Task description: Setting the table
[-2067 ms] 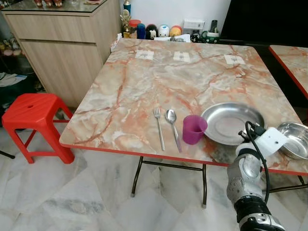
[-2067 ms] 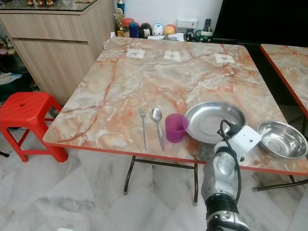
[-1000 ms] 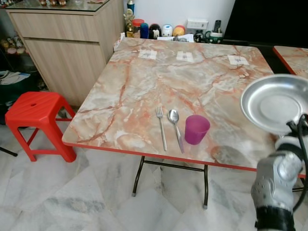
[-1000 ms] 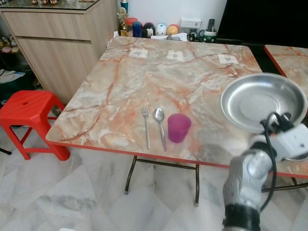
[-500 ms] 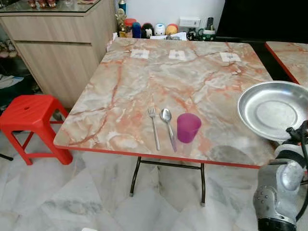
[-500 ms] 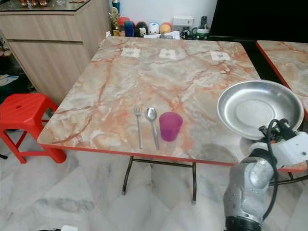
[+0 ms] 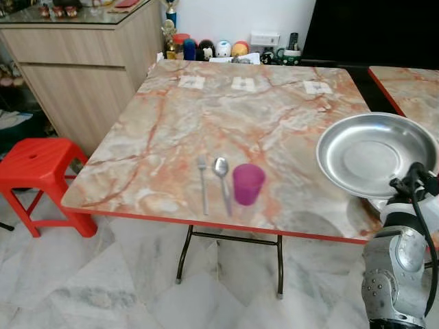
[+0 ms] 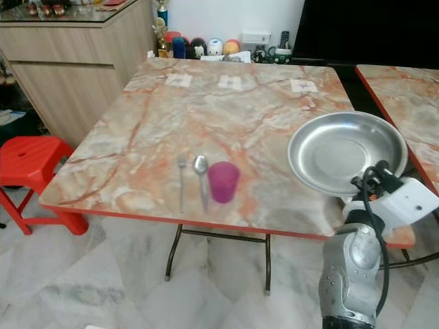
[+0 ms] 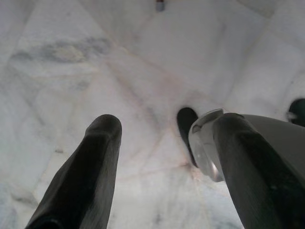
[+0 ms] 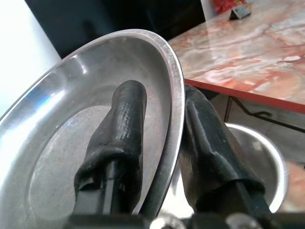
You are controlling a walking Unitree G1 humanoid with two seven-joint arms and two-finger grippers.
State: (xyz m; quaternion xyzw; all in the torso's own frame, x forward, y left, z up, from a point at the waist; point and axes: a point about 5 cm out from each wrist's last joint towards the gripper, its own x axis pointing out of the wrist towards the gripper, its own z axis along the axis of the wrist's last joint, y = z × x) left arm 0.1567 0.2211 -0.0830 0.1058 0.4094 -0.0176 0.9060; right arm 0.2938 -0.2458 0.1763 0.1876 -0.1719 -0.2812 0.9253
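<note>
Lifted off the worktop [image 7: 260, 116] since two seconds ago, the steel plate [image 7: 370, 154] now hangs above its edge at four o'clock, rim pinched by my right pincer [image 10: 162, 157], one finger inside, one beneath. My left pincer [image 9: 162, 162] hangs spread over the floor [image 9: 95, 57]. At six o'clock lie the fork [image 7: 202, 181], spoon [image 7: 222, 175] and purple cup [image 7: 247, 184] side by side. A steel bowl [image 10: 259, 162] sits under the plate.

A marble-patterned table [image 7: 254, 123] holds a fork [image 7: 202, 184], spoon [image 7: 222, 175] and purple cup [image 7: 247, 184] near its front edge. At three o'clock, a silver arm [image 7: 398, 267] lifts a steel plate [image 7: 370, 154]. A red stool [image 7: 34, 171] stands at nine o'clock.
</note>
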